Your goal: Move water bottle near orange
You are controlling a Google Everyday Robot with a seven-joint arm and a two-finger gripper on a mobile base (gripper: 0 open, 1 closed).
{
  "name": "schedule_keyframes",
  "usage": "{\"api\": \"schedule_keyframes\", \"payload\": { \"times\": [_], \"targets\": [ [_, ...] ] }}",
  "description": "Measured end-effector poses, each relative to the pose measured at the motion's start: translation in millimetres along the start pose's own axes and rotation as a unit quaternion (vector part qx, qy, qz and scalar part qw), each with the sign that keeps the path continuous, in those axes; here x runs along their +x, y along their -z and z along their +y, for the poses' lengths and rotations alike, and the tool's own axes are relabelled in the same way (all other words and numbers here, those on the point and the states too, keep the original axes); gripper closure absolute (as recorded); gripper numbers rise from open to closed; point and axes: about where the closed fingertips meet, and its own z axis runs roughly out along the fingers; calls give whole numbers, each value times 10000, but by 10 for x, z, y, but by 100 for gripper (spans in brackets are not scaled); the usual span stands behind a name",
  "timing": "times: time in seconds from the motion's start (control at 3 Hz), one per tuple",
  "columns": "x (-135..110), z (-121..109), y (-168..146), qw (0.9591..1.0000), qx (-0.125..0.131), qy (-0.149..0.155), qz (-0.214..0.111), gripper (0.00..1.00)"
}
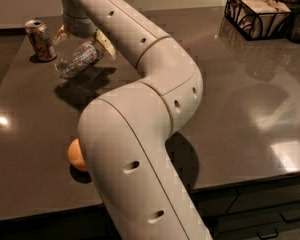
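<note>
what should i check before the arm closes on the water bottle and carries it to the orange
1. Tool over the water bottle, fingers either side: ok.
2. Firm grip on the bottle: cannot tell.
3. Bottle lying tilted on the table, not upright: ok for a side grasp.
4. Can apart from the bottle: ok, but close.
5. Orange in view: not ok, mostly hidden behind the arm.
6. Table space beside the orange: cannot tell.

Gripper [82,38] over tilted clear water bottle [76,60], orange [76,154] near table edge
</note>
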Motion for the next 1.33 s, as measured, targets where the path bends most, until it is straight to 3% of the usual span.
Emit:
{"api": "schedule_keyframes", "payload": {
  "times": [0.33, 0.67, 1.33],
  "targets": [
    [-42, -31, -106, 9999, -85, 86, -93, 1],
    [-76, -51, -176, 9996, -162, 114, -189, 19],
    [-51, -83, -95, 9997, -194, 95, -135, 65]
  ]
}}
